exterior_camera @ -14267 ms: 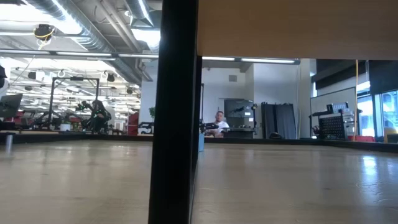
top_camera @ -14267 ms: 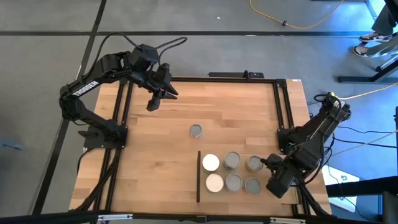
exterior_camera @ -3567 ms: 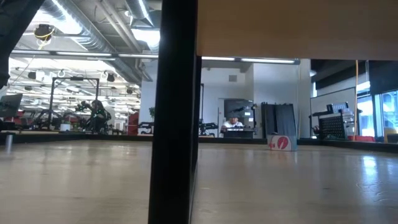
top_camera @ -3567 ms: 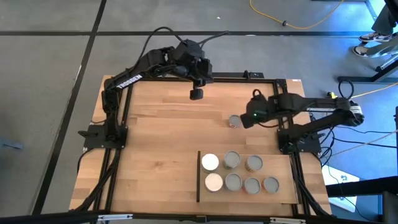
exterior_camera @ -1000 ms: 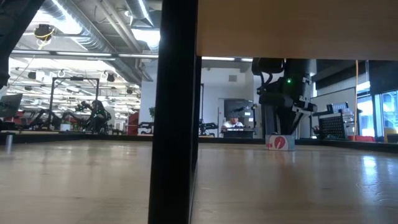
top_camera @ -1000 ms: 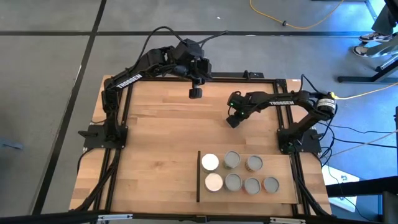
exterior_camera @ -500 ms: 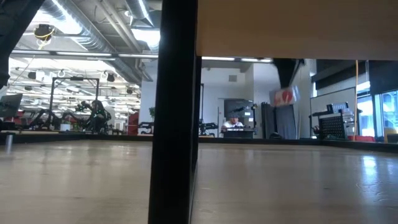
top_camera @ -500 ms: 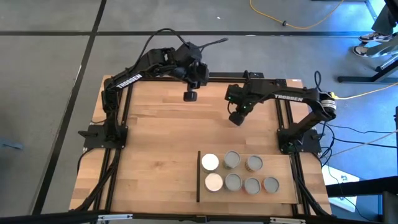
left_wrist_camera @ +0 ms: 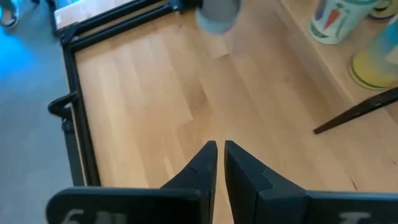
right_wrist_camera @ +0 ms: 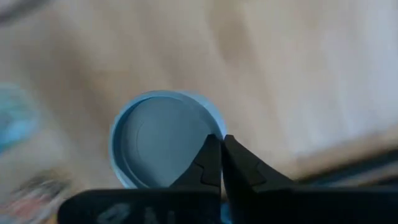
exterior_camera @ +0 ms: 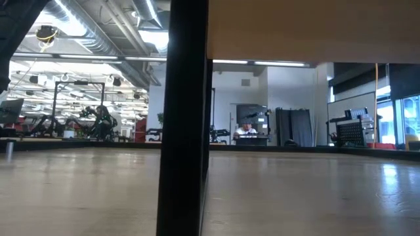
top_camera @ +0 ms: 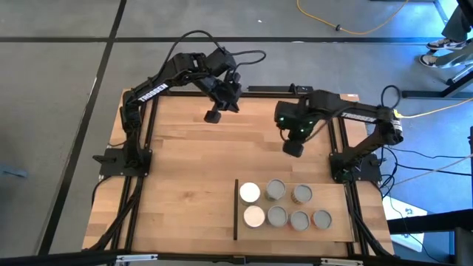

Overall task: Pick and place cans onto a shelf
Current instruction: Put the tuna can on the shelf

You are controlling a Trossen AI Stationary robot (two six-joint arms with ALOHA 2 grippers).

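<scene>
Carry step of the task: a can is in the grip and is not yet over the shelf.

1. The right gripper (top_camera: 293, 148) hangs above the bare tabletop (top_camera: 185, 185). In the right wrist view its fingers (right_wrist_camera: 208, 163) are pinched together on the rim of 1 can (right_wrist_camera: 161, 146). The can's round light blue top lies directly beneath and just ahead of the fingertips. In the high view the can is hidden under the gripper.

2. Beyond the gripper, toward the table's front edge, lies the shelf (top_camera: 334, 195). Its dark strip (top_camera: 236, 209) runs along the short edge away from the right arm's base. The gripper is near this board but not above it.

3. On the shelf stand 7 cans (top_camera: 277, 216) in 2 rows, 3 in the row nearer the gripper and 4 in the farther row. The nearer row appears to have a free place at its end, beside the 3rd can.

4. The next move, as judged, is a short carry over that free place. A straight descent between the neighbouring cans follows, and the fingers part only once the can rests flat. A tilted can hung by its rim could knock a neighbour.

5. Farthest off, the left gripper (top_camera: 214, 116) waits over the table's back edge. Its fingers are drawn almost together with nothing between them.
</scene>
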